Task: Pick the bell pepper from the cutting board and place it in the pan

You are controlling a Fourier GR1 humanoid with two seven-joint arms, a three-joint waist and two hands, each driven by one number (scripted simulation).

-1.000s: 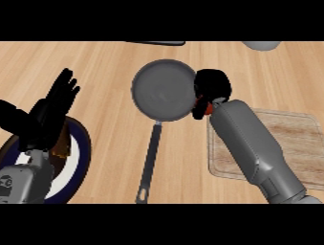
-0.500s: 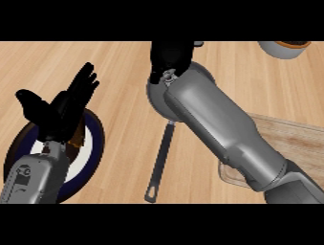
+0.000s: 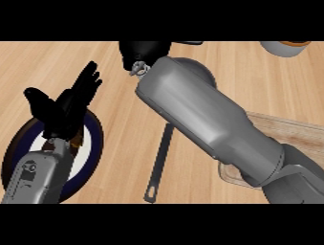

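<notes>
Wooden counter [image 3: 23, 67] fills the view, pale planks running across it. At the left, a blue-rimmed plate [image 3: 93, 143] is half covered by the left hand [image 3: 65, 105], which is held up with fingers straight and spread, at rest as it was a second ago. Further right, the pan's handle [image 3: 158, 165] is seen; the pan's bowl is mostly hidden under the right forearm, which has swung forward and across it within the last second. The right hand [image 3: 145, 51] is now cut off at the top edge, so its fingers cannot be told. The pepper, seen red in that hand a second ago, is nowhere visible; it is perhaps in the hand or already released. At the right lies the board [image 3: 305, 139], bare where visible, and a cup [image 3: 286, 48] beyond.
</notes>
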